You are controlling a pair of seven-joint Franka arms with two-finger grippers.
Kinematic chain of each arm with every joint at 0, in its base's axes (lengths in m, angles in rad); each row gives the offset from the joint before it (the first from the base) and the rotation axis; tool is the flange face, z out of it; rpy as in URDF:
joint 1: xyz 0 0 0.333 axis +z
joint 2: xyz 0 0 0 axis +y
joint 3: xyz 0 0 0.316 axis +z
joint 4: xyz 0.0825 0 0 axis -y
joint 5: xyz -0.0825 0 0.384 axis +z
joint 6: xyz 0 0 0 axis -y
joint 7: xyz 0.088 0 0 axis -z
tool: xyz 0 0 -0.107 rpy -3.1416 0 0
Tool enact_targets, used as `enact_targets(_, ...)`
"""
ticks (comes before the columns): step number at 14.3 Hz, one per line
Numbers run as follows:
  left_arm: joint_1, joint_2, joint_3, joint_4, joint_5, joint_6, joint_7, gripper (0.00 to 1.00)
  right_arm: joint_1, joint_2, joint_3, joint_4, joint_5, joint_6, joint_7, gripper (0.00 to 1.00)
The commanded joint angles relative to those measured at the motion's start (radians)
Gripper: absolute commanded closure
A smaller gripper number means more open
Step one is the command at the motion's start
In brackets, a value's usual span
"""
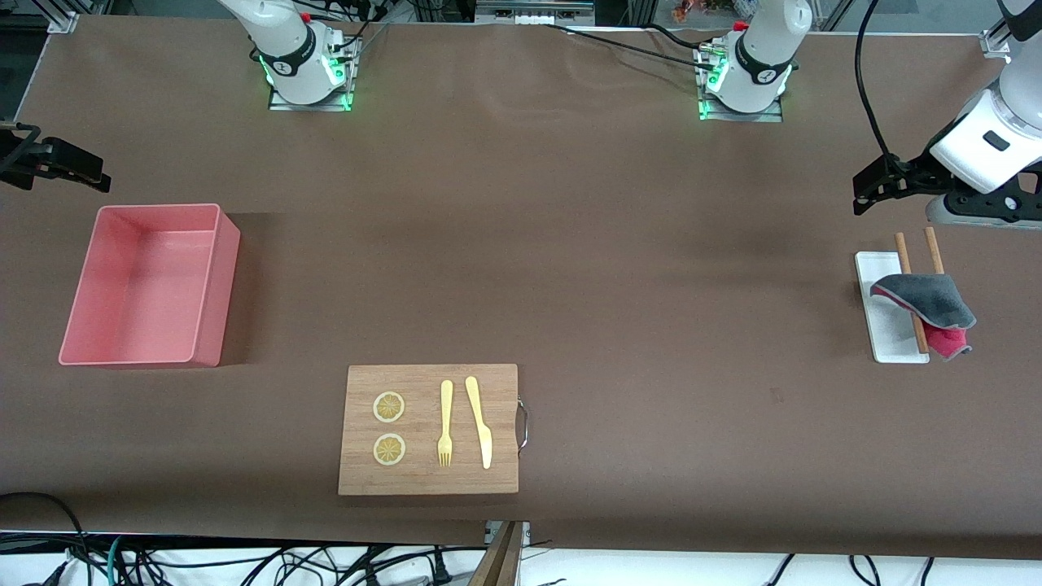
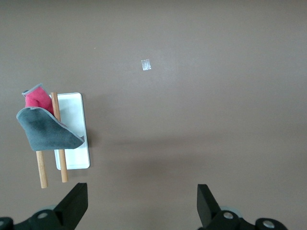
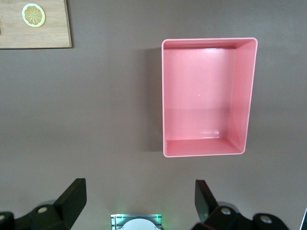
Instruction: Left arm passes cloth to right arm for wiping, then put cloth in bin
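The cloth [image 1: 928, 308] lies at the left arm's end of the worktop [image 1: 619, 268], draped over two wooden sticks [image 1: 910, 286] and a small white tray [image 1: 886, 325]. Its grey face is up and a red corner shows at the end nearer to the front camera; its long axis runs slanted across the sticks. The left pincer [image 2: 142, 203] hangs over bare worktop near the tray, wide open, holding nothing. The right pincer [image 3: 139, 201] is also wide open and empty, beside the pink bin [image 1: 151, 285]
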Motion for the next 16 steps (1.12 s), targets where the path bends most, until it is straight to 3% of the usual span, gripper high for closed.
enact_targets(1, -0.031, 0.019, 0.040, 0.034, -0.015, -0.029, -0.010, 0.00, 0.000, 0.003, -0.002, 0.012, 0.017, -0.003, 0.013, 0.00)
enact_targets(16, -0.026, 0.040, 0.037, 0.051, -0.023, -0.065, -0.004, 0.00, -0.002, 0.003, -0.002, 0.012, 0.017, -0.002, 0.013, 0.00)
